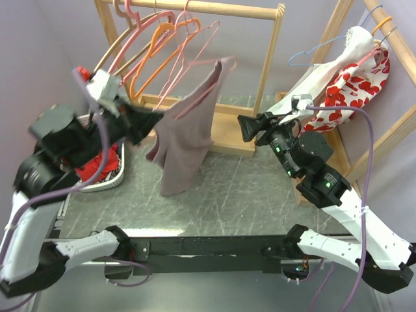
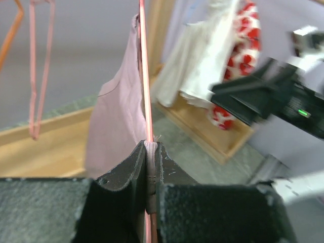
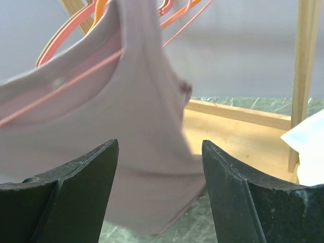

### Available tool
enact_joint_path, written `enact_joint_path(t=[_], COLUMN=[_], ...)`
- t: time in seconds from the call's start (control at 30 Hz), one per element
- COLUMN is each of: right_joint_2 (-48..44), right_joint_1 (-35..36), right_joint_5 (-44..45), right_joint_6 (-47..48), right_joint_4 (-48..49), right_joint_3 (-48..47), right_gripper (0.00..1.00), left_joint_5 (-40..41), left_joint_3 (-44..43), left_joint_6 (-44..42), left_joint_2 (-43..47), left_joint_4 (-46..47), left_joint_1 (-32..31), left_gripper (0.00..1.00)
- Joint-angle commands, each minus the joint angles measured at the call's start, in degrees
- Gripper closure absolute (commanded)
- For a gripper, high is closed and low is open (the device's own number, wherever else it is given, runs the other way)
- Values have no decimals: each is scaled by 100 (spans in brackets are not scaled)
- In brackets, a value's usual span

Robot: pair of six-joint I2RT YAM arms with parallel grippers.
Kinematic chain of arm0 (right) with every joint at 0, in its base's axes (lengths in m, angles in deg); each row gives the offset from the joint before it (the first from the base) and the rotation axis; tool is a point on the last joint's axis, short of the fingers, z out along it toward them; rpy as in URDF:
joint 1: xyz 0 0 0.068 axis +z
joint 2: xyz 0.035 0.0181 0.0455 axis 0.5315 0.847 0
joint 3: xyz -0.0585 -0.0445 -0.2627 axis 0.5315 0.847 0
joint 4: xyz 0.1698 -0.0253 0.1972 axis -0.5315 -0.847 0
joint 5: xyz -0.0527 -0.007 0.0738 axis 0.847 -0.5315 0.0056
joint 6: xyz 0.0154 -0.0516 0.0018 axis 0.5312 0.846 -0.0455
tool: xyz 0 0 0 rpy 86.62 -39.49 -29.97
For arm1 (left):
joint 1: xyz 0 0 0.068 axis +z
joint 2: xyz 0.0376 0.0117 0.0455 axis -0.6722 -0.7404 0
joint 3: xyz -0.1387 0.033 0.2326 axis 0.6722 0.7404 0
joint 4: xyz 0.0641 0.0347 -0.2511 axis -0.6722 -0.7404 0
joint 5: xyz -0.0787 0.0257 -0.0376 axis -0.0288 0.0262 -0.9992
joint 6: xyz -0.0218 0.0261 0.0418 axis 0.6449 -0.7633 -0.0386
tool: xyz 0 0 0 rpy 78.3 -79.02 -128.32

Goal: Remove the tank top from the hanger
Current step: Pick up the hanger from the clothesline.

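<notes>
Pink top (image 1: 185,140) hangs on the hanger (image 2: 145,76). Left gripper (image 2: 151,152) is clamped tight on the hanger's low corner, likely to keep it steady. Right gripper (image 1: 246,128), fingers spread wide, sits beside the hanger, likely ready to tug the top off.

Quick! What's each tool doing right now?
Left tool: shut on the pink hanger.
Right tool: open, empty, facing the tank top.

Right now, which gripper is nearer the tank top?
Left. The left gripper is shut on the hanger that holds the tank top. The right gripper stands open, apart from the fabric, off to its right and facing it.
</notes>
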Motion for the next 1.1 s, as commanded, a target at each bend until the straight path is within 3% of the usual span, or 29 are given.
enact_joint_path(t=[0.0, 0.2, 0.43, 0.63, 0.8, 1.07], right_joint_2=[289, 640, 878, 1290, 1388, 1510], right_joint_1=[-35, -35, -26, -26, -26, -35], right_joint_5=[-203, -467, -854, -425, -318, -441], right_joint_6=[292, 266, 152, 56, -199, -385], right_joint_4=[304, 444, 427, -108, -460, -566], right_joint_3=[-324, -500, -694, -1045, -1142, -1054], right_gripper=[25, 25, 25, 25, 32, 35], left_joint_5=[-875, -691, -753, -850, -788, -972], left_joint_3=[486, 653, 1075, 1234, 1242, 1225], left_joint_6=[424, 530, 618, 749, 776, 767], left_joint_2=[730, 871, 942, 1038, 1047, 1082], left_joint_4=[139, -539, -354, -82, 6, 129], left_joint_1=[-17, -17, -17, -17, -17, -17], left_gripper=[99, 99, 99, 99, 99, 99])
